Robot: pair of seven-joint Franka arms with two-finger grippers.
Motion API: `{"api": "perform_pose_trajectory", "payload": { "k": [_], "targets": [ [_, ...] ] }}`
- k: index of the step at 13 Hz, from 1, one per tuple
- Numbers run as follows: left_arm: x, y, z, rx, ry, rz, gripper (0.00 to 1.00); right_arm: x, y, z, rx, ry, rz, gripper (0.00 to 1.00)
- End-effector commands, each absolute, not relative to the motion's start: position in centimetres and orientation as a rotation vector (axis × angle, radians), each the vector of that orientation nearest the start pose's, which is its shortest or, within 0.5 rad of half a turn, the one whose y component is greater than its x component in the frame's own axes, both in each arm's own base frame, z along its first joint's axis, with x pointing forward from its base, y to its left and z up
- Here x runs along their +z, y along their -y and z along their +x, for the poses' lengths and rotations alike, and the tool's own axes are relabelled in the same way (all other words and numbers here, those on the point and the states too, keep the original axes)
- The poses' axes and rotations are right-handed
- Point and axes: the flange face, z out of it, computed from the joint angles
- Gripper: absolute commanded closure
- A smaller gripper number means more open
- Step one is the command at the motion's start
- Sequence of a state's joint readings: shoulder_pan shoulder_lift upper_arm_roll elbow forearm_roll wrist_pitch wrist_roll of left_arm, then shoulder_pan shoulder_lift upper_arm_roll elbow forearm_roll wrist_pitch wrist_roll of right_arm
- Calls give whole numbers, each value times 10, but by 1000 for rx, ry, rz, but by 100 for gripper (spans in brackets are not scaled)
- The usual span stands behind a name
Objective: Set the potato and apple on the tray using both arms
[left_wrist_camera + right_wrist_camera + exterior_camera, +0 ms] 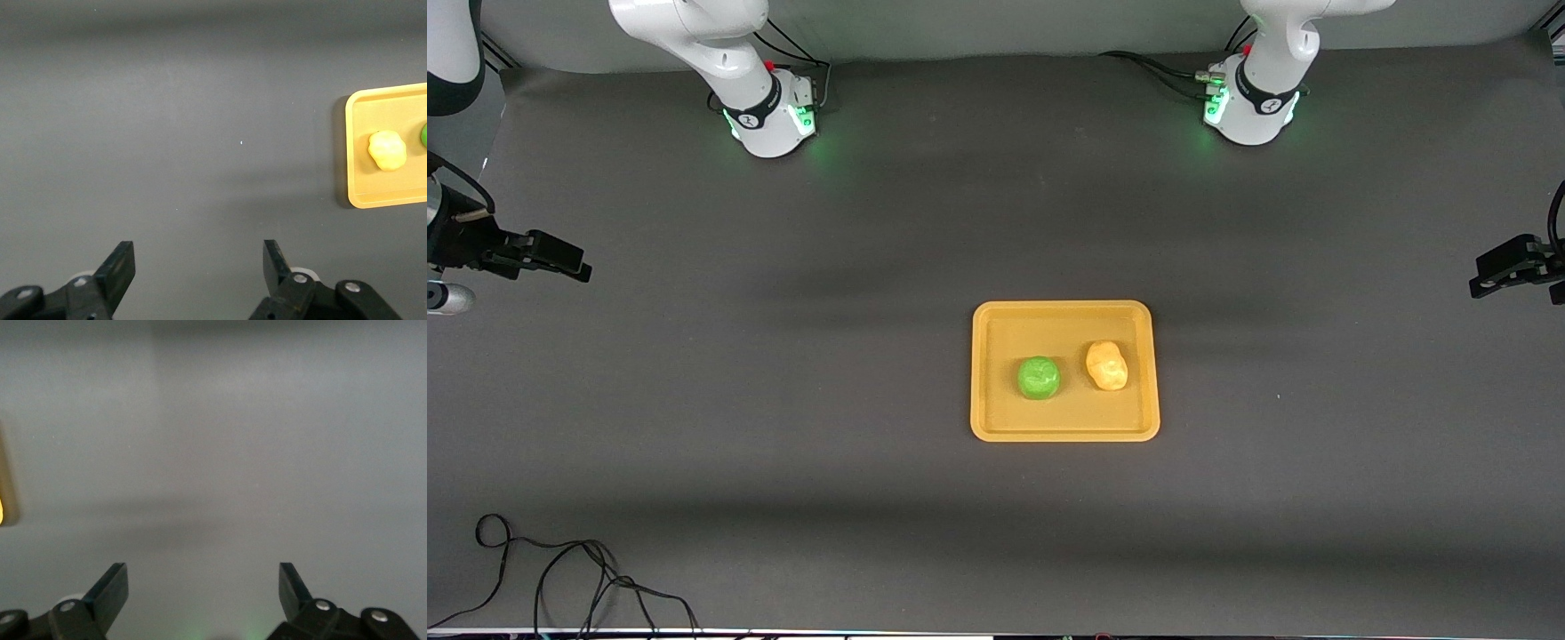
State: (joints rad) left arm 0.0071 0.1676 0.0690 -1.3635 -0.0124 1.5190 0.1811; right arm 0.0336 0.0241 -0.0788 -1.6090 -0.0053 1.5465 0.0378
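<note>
The orange-yellow tray (pixel 996 409) lies on the dark table, nearer the front camera than both bases. The green apple (pixel 1039 378) and the tan-yellow potato (pixel 1107 365) rest on it side by side, the potato toward the left arm's end. My left gripper (pixel 1482 276) is open and empty, up over the left arm's end of the table. Its wrist view shows its gripper (pixel 198 257), the tray (pixel 383 198), the potato (pixel 387 150) and a sliver of the apple (pixel 423 135). My right gripper (pixel 574 265) is open and empty over the right arm's end, and its wrist view (pixel 203 580) shows only the tray's edge (pixel 7 480).
A black cable (pixel 560 578) lies looped at the table's front edge toward the right arm's end. The arm bases (pixel 774 120) (pixel 1249 111) stand lit green at the back. Dark matting (pixel 783 400) surrounds the tray.
</note>
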Motion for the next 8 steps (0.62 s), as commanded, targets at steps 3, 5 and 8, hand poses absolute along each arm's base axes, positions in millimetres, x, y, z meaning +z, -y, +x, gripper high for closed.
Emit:
{"api": "perform_pose_trajectory", "payload": {
  "k": [3, 5, 8],
  "targets": [
    [628, -39, 596, 13, -194, -3128, 14, 599, 25, 551, 144, -115, -3124, 0],
    [628, -38, 596, 15, -196, -3128, 14, 599, 25, 551, 144, -106, -3124, 0],
    [628, -37, 596, 13, -196, -3127, 11, 596, 24, 553, 151, -103, -3124, 0]
  ]
}}
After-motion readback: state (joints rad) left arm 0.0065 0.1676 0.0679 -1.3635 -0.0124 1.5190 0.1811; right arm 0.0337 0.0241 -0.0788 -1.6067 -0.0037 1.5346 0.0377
